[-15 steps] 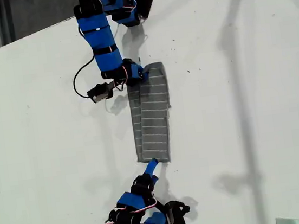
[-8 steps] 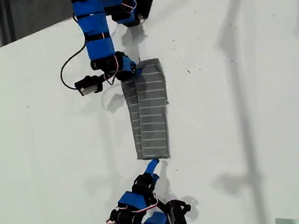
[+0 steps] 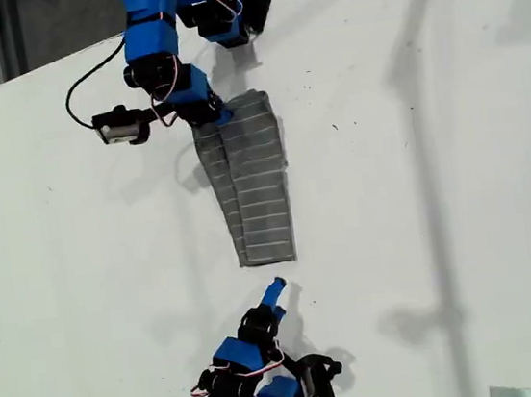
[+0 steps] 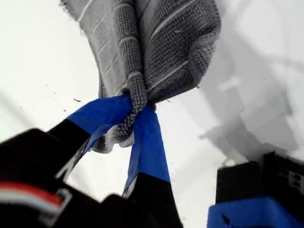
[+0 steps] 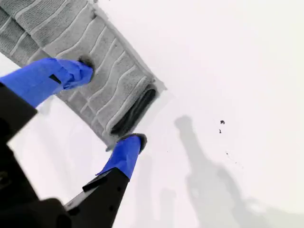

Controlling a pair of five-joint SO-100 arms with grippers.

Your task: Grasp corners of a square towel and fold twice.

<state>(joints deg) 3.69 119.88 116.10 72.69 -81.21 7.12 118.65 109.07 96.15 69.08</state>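
Exterior view's upper middle shows my first gripper (image 3: 220, 117) clamped on the towel (image 3: 252, 186), bunching its far end to drag it; my second gripper (image 3: 275, 289), jaws apart and empty, waits just beside the near end.

White table under a slanting shadow

The white table (image 3: 425, 237) fills the exterior view, marked with small dark specks (image 3: 334, 127). A long grey shadow (image 3: 418, 141) runs down it, and two pale metal plates (image 3: 522, 391) sit at that view's right corners.
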